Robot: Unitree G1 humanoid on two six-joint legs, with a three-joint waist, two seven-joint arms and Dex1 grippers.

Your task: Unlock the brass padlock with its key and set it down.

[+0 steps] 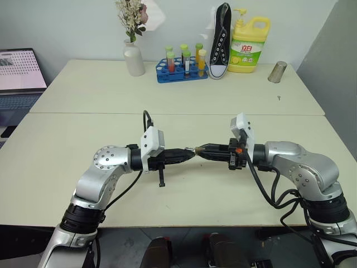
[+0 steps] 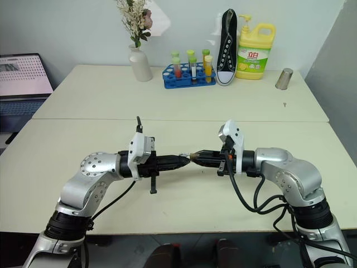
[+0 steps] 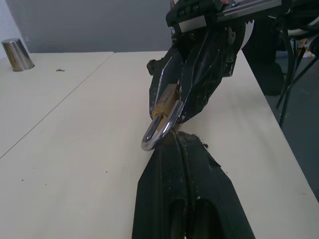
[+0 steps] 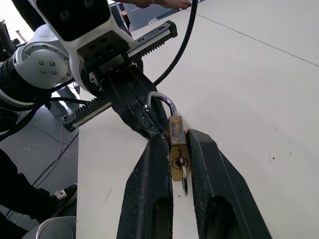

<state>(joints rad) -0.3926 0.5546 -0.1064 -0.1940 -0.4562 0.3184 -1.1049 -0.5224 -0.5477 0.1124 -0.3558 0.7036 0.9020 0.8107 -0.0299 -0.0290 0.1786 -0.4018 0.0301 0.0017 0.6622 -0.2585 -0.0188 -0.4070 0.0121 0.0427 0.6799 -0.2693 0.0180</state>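
The right hand [image 4: 179, 144] is clamped on the padlock [image 4: 178, 144], its two fingers pinching the brass body from either side. In the right wrist view the keyhole end faces the camera with the key [image 4: 183, 177] seated in it, its small ring hanging below, and the shackle [image 4: 162, 102] arches away toward the other arm. One leg of the shackle looks lifted free of the body, so the lock appears to be open already — a judgement, as the gap is small. The left hand [image 3: 179, 149] has its fingers pressed together, tips right at the shackle's curve [image 3: 157, 134]; whether they touch it or pinch anything I cannot tell.

In the left eye view both hands meet tip to tip at centre frame, above the pale counter [image 1: 83, 145], with bare surface beneath them.

The risks from here come mostly from how little there is to hold. The body is slim and smooth, so a nudge from the left hand on the shackle could twist it between the right fingers and let it drop. Pressing the shackle inward could snap it locked again. The key sits loose under its own ring and may slide out if the lock tips keyhole-down — and a release from this height could bounce it away.
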